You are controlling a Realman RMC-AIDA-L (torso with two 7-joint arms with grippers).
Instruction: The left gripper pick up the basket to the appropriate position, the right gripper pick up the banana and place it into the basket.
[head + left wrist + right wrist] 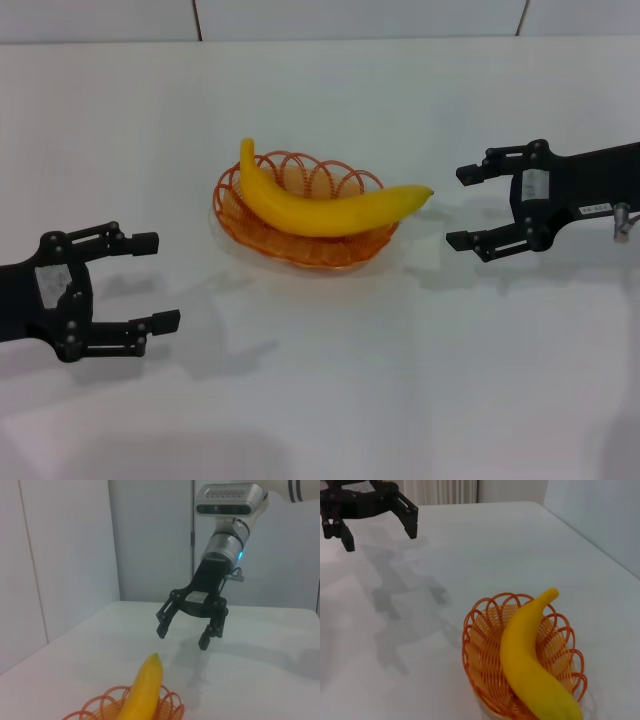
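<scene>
One banana [320, 208] lies across the single orange wire basket [300, 248] on the white counter [320, 400], both ends overhanging the scalloped rim. The basket sits between the two end effectors, well apart from each. The left end effector [150, 282] hovers with fingers spread and empty; the right end effector [462, 207], just off the banana's tip, is likewise spread and holds nothing. The banana looks smooth, likely slippery and somewhat soft, best gripped at mid-body. The basket seems light and stiff; its rim offers a hold.
</scene>
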